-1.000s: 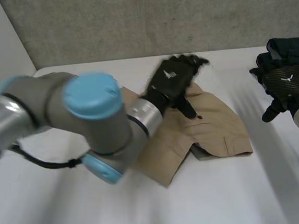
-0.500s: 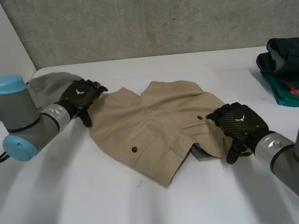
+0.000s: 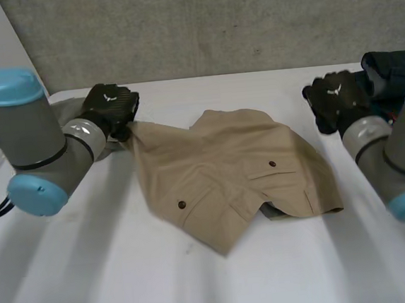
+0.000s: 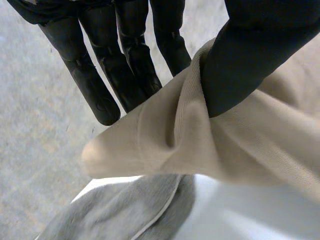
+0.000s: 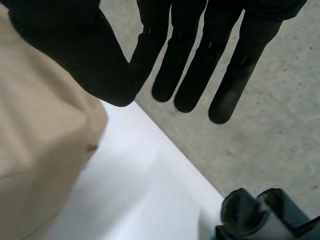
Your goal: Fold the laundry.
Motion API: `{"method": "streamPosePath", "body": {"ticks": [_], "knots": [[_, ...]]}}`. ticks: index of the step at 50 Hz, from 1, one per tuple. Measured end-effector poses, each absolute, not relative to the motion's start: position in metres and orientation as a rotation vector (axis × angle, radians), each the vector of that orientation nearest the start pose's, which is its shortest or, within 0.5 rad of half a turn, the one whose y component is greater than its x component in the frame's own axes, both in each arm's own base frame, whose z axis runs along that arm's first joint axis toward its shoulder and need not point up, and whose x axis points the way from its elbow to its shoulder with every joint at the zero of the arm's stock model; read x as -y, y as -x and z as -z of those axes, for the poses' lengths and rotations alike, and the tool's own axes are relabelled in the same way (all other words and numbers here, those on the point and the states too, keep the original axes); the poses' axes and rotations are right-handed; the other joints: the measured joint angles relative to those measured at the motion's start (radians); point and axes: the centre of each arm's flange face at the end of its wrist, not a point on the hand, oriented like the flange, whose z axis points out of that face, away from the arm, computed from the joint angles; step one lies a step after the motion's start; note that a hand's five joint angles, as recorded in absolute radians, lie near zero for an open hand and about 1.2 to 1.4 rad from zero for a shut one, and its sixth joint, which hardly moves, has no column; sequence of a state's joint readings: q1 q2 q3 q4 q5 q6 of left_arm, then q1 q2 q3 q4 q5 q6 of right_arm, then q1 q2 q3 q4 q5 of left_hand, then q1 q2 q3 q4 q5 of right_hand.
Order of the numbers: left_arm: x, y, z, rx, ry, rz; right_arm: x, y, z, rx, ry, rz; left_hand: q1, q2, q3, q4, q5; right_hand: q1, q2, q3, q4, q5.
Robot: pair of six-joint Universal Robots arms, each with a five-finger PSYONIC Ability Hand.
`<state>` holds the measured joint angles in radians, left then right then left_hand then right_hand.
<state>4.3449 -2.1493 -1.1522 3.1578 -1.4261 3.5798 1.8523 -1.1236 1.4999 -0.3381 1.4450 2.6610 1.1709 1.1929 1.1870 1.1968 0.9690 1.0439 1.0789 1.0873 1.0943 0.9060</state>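
Tan shorts (image 3: 225,171) lie crumpled in the middle of the white table (image 3: 284,279), two buttoned pockets facing up. My left hand (image 3: 111,106) is at their far left corner, which is pulled up towards it. In the left wrist view the thumb pinches a fold of the tan cloth (image 4: 240,145) against the straight fingers (image 4: 125,60). My right hand (image 3: 336,97) hovers beyond the shorts' right side, apart from them. Its fingers (image 5: 200,50) are straight, its thumb drawn in beside them, nothing between; the shorts (image 5: 35,150) lie below the thumb.
A grey cloth (image 3: 68,110) lies under my left arm at the back left, also under the pinched fold (image 4: 125,215). A pile of dark folded garments (image 3: 394,71) sits at the back right, near my right hand (image 5: 260,215). A concrete wall stands behind the table.
My left hand has closed on the shorts' left corner and raised it. My right hand has left the shorts' right edge and risen towards the back right.
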Motion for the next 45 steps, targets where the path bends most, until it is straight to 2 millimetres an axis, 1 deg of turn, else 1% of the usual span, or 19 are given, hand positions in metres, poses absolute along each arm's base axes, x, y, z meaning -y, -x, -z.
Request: {"method": "streamPosePath", "body": {"ticks": [1,2,3,5,6,10,13,14,15,21,27,29,32,35,38,39,43,44,45], "knots": [[0.336,0.287,-0.228,-2.169,-1.087,2.106,0.338,-0.246,-0.205,-2.087,0.984,2.205,0.000,0.000,0.001,0.000,0.000,-0.095,-0.100,-0.097,-0.097,-0.098],[0.326,0.288,-0.235,-2.174,-1.087,2.124,0.340,-0.245,-0.205,-2.118,0.988,2.177,0.000,0.001,0.001,0.000,0.000,-0.261,-0.269,-0.238,-0.236,-0.238],[0.318,0.288,-0.240,-2.175,-1.088,2.140,0.340,-0.244,-0.204,-2.154,0.994,2.138,0.000,0.002,0.002,0.000,0.000,-0.487,-0.496,-0.479,-0.476,-0.467],[0.306,0.288,-0.248,-2.171,-1.088,2.169,0.336,-0.240,-0.197,-2.248,1.006,2.023,0.000,0.002,0.003,0.000,0.000,-0.743,-0.761,-0.752,-0.756,-0.765],[0.303,0.288,-0.250,-2.168,-1.088,2.179,0.334,-0.238,-0.193,-2.283,1.009,1.976,0.000,0.002,0.005,0.000,0.000,-0.768,-0.798,-0.794,-0.792,-0.799],[0.296,0.287,-0.255,-2.141,-1.080,2.216,0.316,-0.224,-0.176,-2.415,1.008,1.756,0.000,0.002,0.006,0.000,0.000,-0.795,-0.840,-0.850,-0.851,-0.856],[0.298,0.286,-0.258,-2.122,-1.071,2.233,0.304,-0.214,-0.169,-2.452,0.997,1.665,0.000,0.002,0.006,0.000,0.000,-0.795,-0.840,-0.850,-0.851,-0.856],[0.298,0.286,-0.258,-2.122,-1.071,2.233,0.304,-0.214,-0.169,-2.452,0.997,1.665,0.000,0.002,0.006,0.000,0.000,-0.795,-0.840,-0.850,-0.851,-0.856],[0.301,0.285,-0.259,-2.110,-1.062,2.243,0.294,-0.207,-0.164,-2.463,0.988,1.613,0.000,0.002,0.006,0.000,0.000,-0.795,-0.839,-0.850,-0.851,-0.856],[0.309,0.287,-0.262,-2.091,-1.048,2.261,0.280,-0.198,-0.148,-2.435,0.984,1.577,0.000,0.002,0.006,0.001,0.000,-0.795,-0.838,-0.850,-0.851,-0.856],[0.316,0.289,-0.257,-2.099,-1.048,2.257,0.284,-0.199,-0.133,-2.408,1.010,1.632,0.000,0.002,0.006,0.001,0.000,-0.793,-0.836,-0.846,-0.849,-0.851],[0.317,0.290,-0.255,-2.103,-1.049,2.255,0.287,-0.199,-0.128,-2.410,1.028,1.645,0.000,0.002,0.006,0.001,0.000,-0.728,-0.772,-0.781,-0.786,-0.775],[0.319,0.291,-0.253,-2.108,-1.050,2.251,0.292,-0.200,-0.120,-2.417,1.074,1.671,0.000,0.002,0.006,0.001,0.000,-0.555,-0.576,-0.589,-0.597,-0.581],[0.319,0.291,-0.252,-2.111,-1.049,2.250,0.299,-0.199,-0.114,-2.414,1.132,1.720,0.000,0.002,0.006,0.001,0.000,-0.251,-0.191,-0.197,-0.205,-0.218],[0.319,0.291,-0.251,-2.117,-1.048,2.245,0.306,-0.199,-0.114,-2.401,1.166,1.782,0.000,0.002,0.006,0.001,0.000,-0.092,0.013,0.053,0.050,0.026],[0.319,0.291,-0.251,-2.118,-1.048,2.244,0.307,-0.198,-0.114,-2.398,1.168,1.793,0.000,0.002,0.006,0.001,0.000,-0.075,0.028,0.066,0.063,0.038],[0.317,0.290,-0.250,-2.136,-1.048,2.225,0.324,-0.198,-0.127,-2.336,1.167,1.961,0.000,0.002,0.006,0.001,0.000,0.013,0.053,0.098,0.100,0.070],[0.315,0.289,-0.249,-2.149,-1.045,2.211,0.334,-0.199,-0.136,-2.295,1.157,2.048,0.000,0.002,0.006,0.001,0.000,0.018,0.053,0.098,0.102,0.071],[0.314,0.289,-0.249,-2.153,-1.043,2.206,0.337,-0.200,-0.139,-2.283,1.153,2.073,0.000,0.002,0.006,0.001,0.000,0.021,0.053,0.098,0.102,0.072]]}}
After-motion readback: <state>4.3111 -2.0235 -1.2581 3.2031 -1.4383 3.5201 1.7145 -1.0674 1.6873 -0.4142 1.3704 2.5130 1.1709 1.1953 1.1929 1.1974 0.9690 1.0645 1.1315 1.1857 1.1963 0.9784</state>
